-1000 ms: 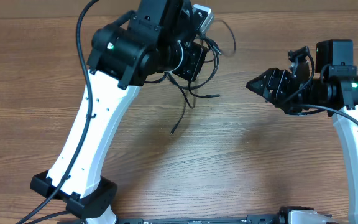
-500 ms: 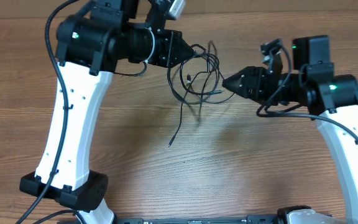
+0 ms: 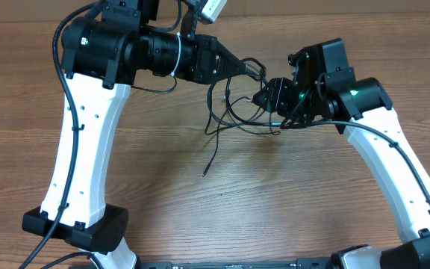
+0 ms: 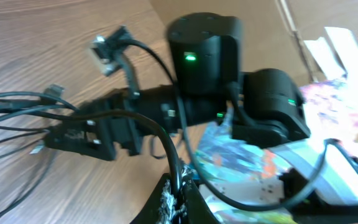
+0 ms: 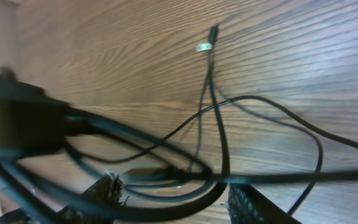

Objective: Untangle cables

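Observation:
The cables (image 3: 236, 112) are a loose tangle of thin black cords hanging between my two grippers above the wooden table, with one strand trailing down to a plug end (image 3: 205, 173). My left gripper (image 3: 246, 69) is shut on a cord at the top of the tangle; in the left wrist view its jaws (image 4: 180, 196) pinch one black cord, with more cords (image 4: 17, 112) at the left. My right gripper (image 3: 262, 97) is at the tangle's right side. In the right wrist view its fingers (image 5: 176, 186) are open, with several cords (image 5: 219, 143) passing between them.
The wooden table (image 3: 290, 202) lies under the tangle. The left arm's white link (image 3: 88, 149) stands at the left and the right arm's white link (image 3: 394, 172) at the right. Thick arm cables loop beside both arms.
My right gripper has moved left, up to the tangle, and now has cords between its fingers. My left arm swung its body left and still holds the cables.

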